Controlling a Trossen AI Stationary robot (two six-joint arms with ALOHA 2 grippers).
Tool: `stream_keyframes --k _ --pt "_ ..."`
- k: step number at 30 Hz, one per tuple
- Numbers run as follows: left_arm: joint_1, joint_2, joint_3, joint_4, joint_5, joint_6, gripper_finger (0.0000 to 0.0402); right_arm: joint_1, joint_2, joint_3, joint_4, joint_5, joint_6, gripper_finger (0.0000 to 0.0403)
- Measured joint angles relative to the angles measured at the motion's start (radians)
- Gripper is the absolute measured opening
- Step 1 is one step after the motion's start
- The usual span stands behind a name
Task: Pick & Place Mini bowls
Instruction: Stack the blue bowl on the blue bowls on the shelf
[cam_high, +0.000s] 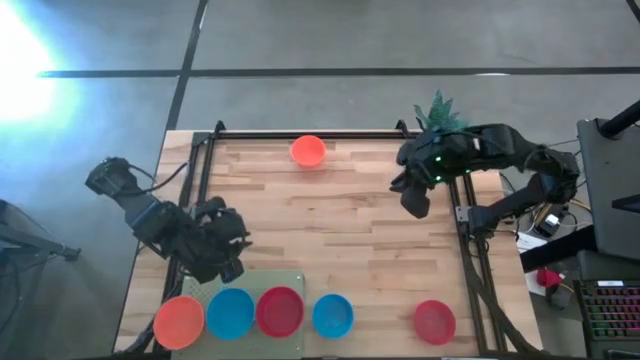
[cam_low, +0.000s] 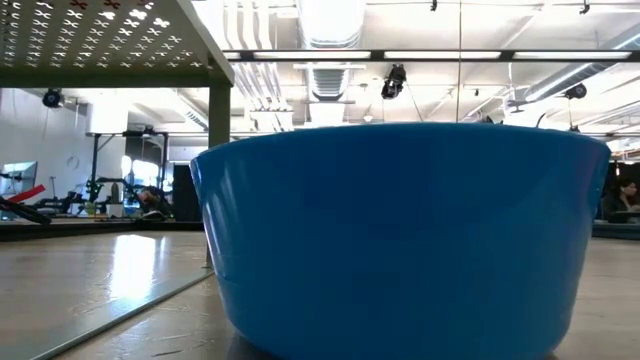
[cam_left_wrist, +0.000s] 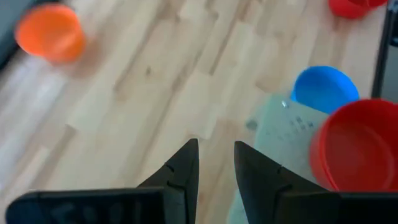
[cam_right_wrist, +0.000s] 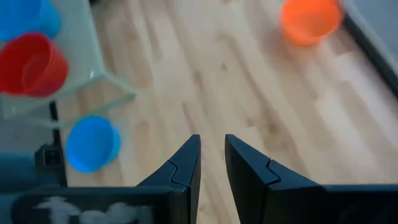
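Six mini bowls show in the high view. An orange bowl (cam_high: 308, 151) stands by the far edge. An orange bowl (cam_high: 178, 322), a blue bowl (cam_high: 230, 313) and a red bowl (cam_high: 280, 311) sit in a row on a pale green mat (cam_high: 285, 280) at the near edge. A second blue bowl (cam_high: 332, 316) and a second red bowl (cam_high: 434, 322) rest on the wood to their right. My left gripper (cam_high: 228, 258) (cam_left_wrist: 216, 155) hovers just behind the mat, open and empty. My right gripper (cam_high: 415, 203) (cam_right_wrist: 212, 149) hangs over the far right of the table, part open and empty.
A green plant (cam_high: 440, 112) stands at the far right corner behind my right arm. A dark metal frame (cam_high: 466, 240) runs along the table's edges. The low view is filled by the blue bowl (cam_low: 400, 240). Bare wood (cam_high: 330, 230) lies in the middle.
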Motion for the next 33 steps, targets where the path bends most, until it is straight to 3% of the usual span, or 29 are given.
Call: stream_keyframes --k 6,16,22,33 --pt "0.000 -0.021 0.000 -0.001 -0.071 0.017 0.0094 0.043 0.055 -0.035 0.014 -0.123 -0.024 0.0068" --pt "0.000 -0.031 0.000 -0.008 -0.078 0.052 0.0094 0.158 0.140 -0.133 0.193 -0.147 -0.161 0.0068" --pt "0.000 -0.031 0.000 -0.008 -0.078 0.109 0.0094 0.168 0.143 -0.167 0.266 -0.207 -0.114 0.0068" --pt "0.000 -0.051 0.000 -0.010 -0.129 0.213 0.0094 0.195 0.174 -0.221 0.279 -0.210 -0.077 0.0068"
